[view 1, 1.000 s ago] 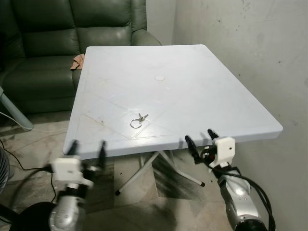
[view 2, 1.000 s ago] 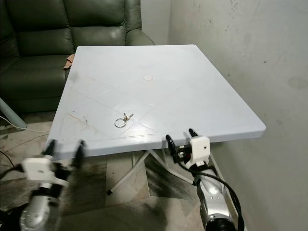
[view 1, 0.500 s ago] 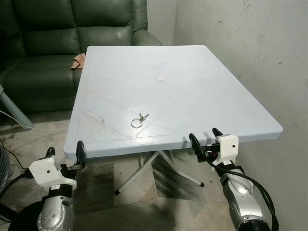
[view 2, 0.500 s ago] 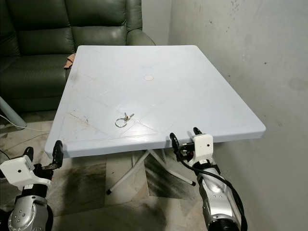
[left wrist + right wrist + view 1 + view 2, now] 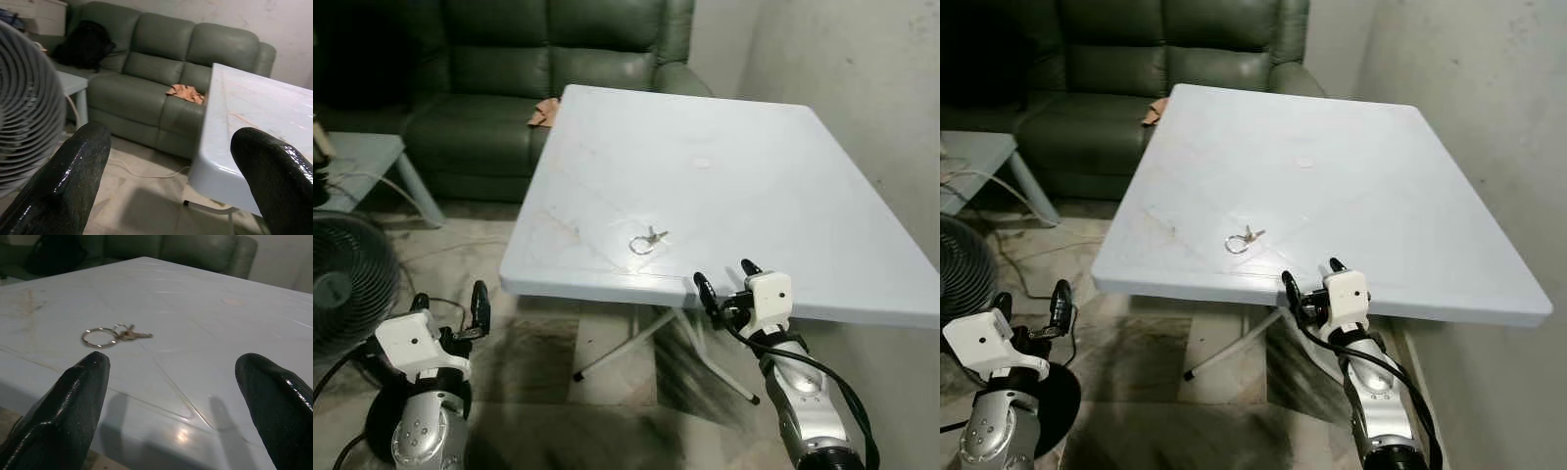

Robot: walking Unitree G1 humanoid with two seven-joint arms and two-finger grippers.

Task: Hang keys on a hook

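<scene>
A small bunch of keys on a metal ring [image 5: 645, 241] lies on the pale blue table [image 5: 783, 166], close to its near edge. The right wrist view has the keys [image 5: 111, 335] just ahead of the open fingers. My right gripper [image 5: 724, 282] stands open at the table's near edge, a little right of the keys and short of them. Low at the left, off the table's near left corner, my left gripper [image 5: 448, 305] is open over the floor. No hook can be made out.
A dark green sofa [image 5: 548, 69] stands behind the table, with a tan cloth [image 5: 543, 112] on its seat. A black fan [image 5: 347, 279] is on the floor at the left, beside a small pale side table [image 5: 367, 157]. A bare wall [image 5: 862, 69] runs along the right.
The camera has swung left, so the table sits further right and the fan and side table have come into view. Both grippers stay open and low in front.
</scene>
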